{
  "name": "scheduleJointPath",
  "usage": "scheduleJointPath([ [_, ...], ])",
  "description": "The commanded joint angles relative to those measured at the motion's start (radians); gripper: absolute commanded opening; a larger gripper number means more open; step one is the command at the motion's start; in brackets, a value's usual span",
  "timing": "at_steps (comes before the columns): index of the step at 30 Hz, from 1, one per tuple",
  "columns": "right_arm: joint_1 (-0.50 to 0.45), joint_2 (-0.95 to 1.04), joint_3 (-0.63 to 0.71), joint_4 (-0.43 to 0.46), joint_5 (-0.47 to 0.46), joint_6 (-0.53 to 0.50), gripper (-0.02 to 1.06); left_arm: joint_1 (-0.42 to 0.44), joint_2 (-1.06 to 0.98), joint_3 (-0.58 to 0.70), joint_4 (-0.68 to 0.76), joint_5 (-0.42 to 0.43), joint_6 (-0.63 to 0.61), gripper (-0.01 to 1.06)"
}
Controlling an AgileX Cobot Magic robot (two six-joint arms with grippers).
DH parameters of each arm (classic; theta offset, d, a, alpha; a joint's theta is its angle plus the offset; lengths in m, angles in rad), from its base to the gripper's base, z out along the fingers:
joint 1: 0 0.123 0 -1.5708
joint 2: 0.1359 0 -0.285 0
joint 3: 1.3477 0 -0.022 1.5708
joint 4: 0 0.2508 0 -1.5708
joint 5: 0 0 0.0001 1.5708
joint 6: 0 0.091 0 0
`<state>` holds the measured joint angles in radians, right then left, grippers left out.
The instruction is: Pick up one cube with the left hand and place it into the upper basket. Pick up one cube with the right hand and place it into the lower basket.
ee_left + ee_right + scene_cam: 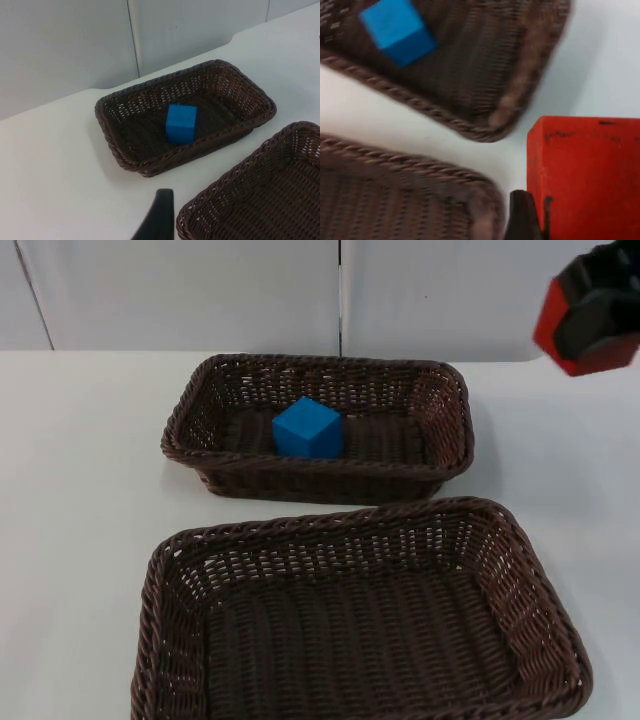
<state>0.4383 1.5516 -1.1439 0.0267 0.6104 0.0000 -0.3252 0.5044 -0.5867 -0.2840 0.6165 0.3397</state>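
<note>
The right gripper (pixel 590 325), upper right in the top view, clamps a red cube (pixel 562 335) above the woven baskets (pixel 420 540).

The near basket (pixel 360 620) is open from above, with only its woven walls to be cleared. The far basket (pixel 320 425) is partly taken up by a blue cube (pixel 308 428) left of its middle, and a narrow strip of bare counter (pixel 80 490) is left between the two baskets. The right hand (pixel 592 315), closed around a red cube (pixel 585 320), is held above the counter beyond the far basket's right end.
</note>
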Motion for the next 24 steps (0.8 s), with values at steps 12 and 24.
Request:
scheduleJointPath([
  [12,0.211,-0.009,-0.001,0.003,-0.003,-0.014,0.00,-0.003,-0.005,0.005,0.004,-0.001,-0.008,0.83],
  [24,0.374,-0.009,-0.001,0.003,-0.001,-0.014,0.00,-0.003,-0.005,0.005,0.004,-0.001,-0.008,0.83],
])
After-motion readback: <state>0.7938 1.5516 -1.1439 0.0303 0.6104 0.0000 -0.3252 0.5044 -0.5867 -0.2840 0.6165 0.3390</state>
